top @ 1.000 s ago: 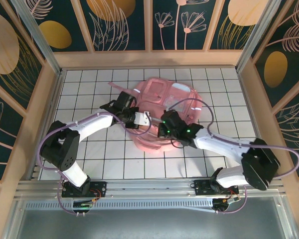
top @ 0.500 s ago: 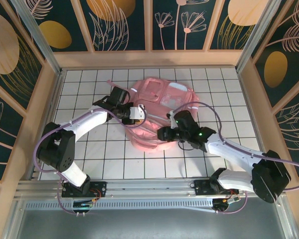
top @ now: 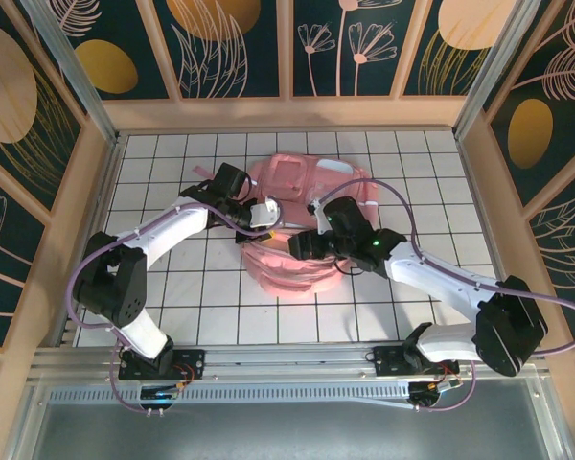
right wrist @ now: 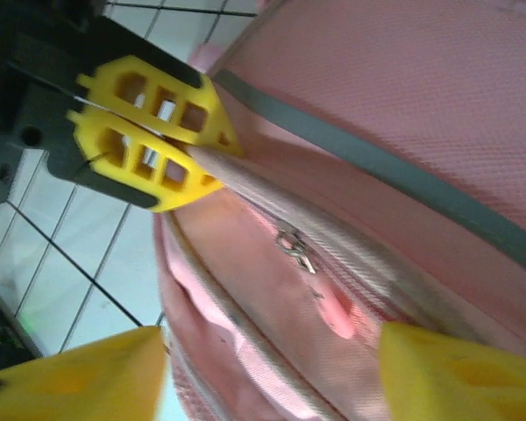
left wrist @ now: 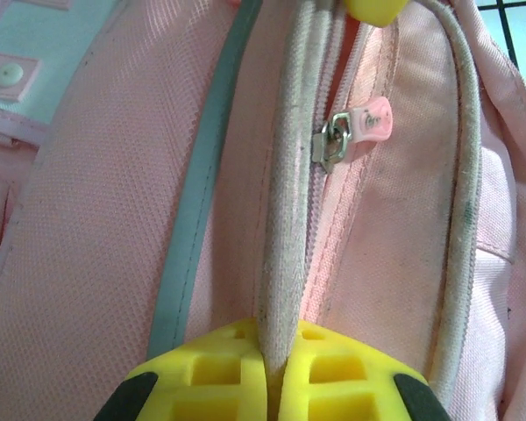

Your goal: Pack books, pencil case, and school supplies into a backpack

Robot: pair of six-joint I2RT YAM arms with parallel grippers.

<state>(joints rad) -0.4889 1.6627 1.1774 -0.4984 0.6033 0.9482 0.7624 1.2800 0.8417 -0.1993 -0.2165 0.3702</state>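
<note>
Backpack point(top: 350, 184) lying mid table point(top: 172, 287), btwn the arms. L gripper point(left wrist: 272, 355) – jaws being kept pressed together on pale trim point(left wrist: 285, 219) beside the zip, edge being held taut. R gripper point(right wrist: 272, 355) – jaws, shut a sec ago, now part open and being closed, poised around pink zip pull point(right wrist: 333, 317), not touching. Bag being bunched narrower than before. Judged: zip being lined up for a regrip; opening or closing, cannot tell.
</note>
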